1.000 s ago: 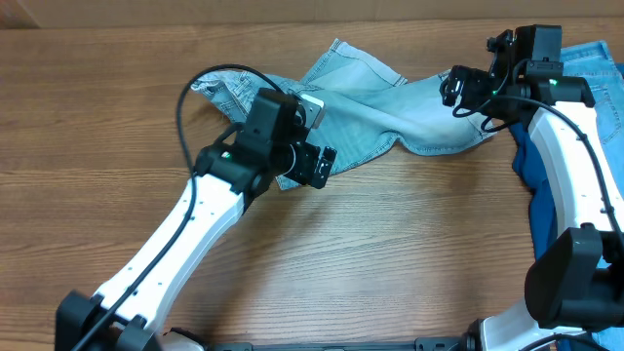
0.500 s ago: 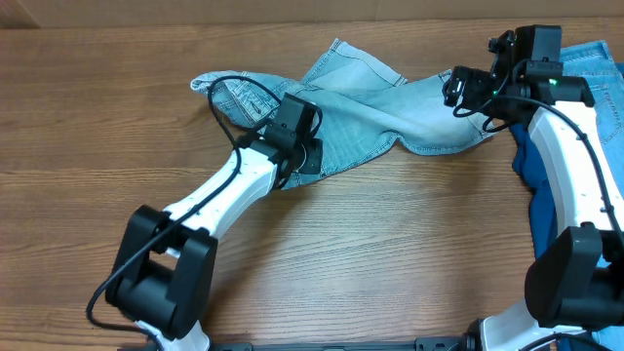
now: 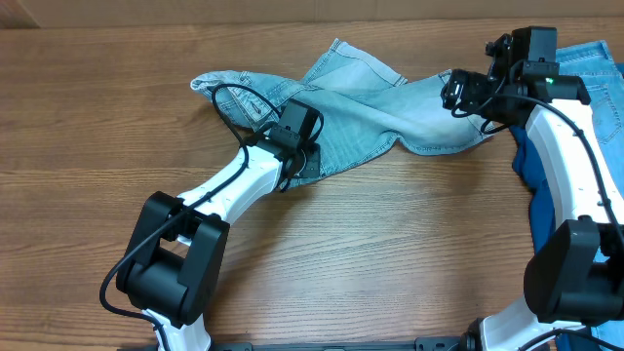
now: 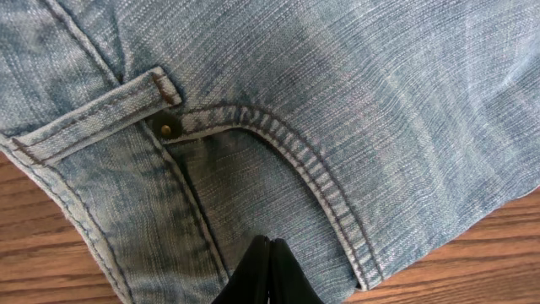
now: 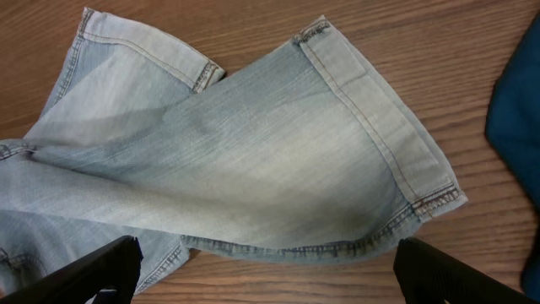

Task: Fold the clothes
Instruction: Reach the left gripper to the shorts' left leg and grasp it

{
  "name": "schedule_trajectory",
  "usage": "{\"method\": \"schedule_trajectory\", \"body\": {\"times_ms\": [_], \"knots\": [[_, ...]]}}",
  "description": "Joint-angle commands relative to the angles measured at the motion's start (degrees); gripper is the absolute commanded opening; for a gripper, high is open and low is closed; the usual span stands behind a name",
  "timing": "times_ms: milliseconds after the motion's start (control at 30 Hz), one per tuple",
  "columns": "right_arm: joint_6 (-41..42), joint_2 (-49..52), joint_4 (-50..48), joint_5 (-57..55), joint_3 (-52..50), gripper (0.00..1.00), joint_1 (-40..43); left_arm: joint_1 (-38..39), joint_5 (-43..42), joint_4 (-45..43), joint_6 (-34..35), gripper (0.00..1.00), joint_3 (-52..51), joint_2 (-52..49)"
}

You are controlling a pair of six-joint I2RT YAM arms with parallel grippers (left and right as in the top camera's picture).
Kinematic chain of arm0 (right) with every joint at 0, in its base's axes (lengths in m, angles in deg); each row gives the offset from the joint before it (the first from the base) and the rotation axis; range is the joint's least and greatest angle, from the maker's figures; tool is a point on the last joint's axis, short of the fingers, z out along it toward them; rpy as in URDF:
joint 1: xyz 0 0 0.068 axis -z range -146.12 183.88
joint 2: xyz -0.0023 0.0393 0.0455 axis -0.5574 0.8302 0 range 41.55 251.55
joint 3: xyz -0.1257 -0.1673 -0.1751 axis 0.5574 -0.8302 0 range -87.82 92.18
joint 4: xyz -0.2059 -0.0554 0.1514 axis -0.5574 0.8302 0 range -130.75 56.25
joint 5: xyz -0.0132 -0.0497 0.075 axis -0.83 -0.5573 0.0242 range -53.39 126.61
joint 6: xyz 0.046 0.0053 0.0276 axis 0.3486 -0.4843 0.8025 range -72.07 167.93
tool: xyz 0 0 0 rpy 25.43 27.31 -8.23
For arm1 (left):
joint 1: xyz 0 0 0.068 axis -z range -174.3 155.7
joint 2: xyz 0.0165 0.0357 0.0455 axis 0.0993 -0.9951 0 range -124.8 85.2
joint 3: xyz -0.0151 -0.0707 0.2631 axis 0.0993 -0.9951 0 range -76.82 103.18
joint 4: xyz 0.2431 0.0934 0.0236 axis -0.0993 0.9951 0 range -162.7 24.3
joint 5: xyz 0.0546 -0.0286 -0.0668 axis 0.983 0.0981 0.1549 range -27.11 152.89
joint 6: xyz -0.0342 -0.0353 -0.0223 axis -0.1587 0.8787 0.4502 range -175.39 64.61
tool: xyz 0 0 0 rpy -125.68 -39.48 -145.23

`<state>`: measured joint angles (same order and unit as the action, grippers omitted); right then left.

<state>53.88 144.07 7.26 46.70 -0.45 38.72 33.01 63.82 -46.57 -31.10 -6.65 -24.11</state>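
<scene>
Pale denim shorts (image 3: pixel 390 107) lie spread and rumpled across the far middle of the table. My left gripper (image 3: pixel 310 161) is down on their near edge by the waistband. In the left wrist view its black fingers (image 4: pixel 270 253) stand shut together against the denim (image 4: pixel 337 101), just below a curved pocket seam and a rivet (image 4: pixel 166 129); no fold shows between them. My right gripper (image 3: pixel 456 93) hovers open above the right leg of the shorts (image 5: pixel 253 143). Its jaws (image 5: pixel 283 270) stand wide apart either side of the hem.
A brighter blue denim garment (image 3: pixel 600 68) lies at the far right edge. A dark blue cloth (image 3: pixel 531 166) lies beneath the right arm and shows again in the right wrist view (image 5: pixel 519 110). Bare wood table (image 3: pixel 390 253) fills the near half.
My left gripper has gone from open to shut and settled onto the shorts' near edge, while the left arm has swung lower towards the table. The right arm has not moved.
</scene>
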Motion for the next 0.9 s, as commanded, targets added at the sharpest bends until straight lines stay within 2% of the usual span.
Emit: {"method": "schedule_trajectory", "body": {"times_ms": [0,100,233,367,433,500,600,700,800,867], "knots": [[-0.5,0.2,0.8,-0.2,0.7,1.00,0.0,0.0,-0.7,-0.5,1.5,0.04,0.9,-1.3],[-0.5,0.2,1.2,-0.2,0.7,1.00,0.0,-0.2,-5.2,-2.9,1.9,0.04,1.3,-5.4],[-0.5,0.2,1.3,-0.2,0.7,1.00,0.0,-0.4,-5.4,1.3,3.9,0.04,2.8,-6.0],[-0.5,0.2,2.3,-0.2,0.7,1.00,0.0,-0.4,-5.0,16.3,4.4,0.04,9.7,-6.0],[-0.5,0.2,2.7,-0.2,0.7,1.00,0.0,-0.4,0.3,26.7,2.6,0.04,12.9,-6.0],[-0.5,0.2,2.8,-0.2,0.7,1.00,0.0,-0.4,3.8,31.1,2.1,0.04,12.4,-6.2],[-0.5,0.2,2.8,-0.2,0.7,1.00,0.0,-0.4,3.5,30.0,1.9,0.04,13.6,-6.1],[-0.5,0.2,2.7,-0.2,0.7,1.00,0.0,-0.3,3.5,30.3,1.3,0.04,19.6,-6.1],[-0.5,0.2,2.3,-0.2,0.7,1.00,0.0,-0.4,3.5,26.0,-4.9,0.04,22.1,-6.3],[-0.5,0.2,2.0,-0.2,0.7,1.00,0.0,-0.4,3.5,24.6,-6.3,0.04,21.8,-7.5]]}}
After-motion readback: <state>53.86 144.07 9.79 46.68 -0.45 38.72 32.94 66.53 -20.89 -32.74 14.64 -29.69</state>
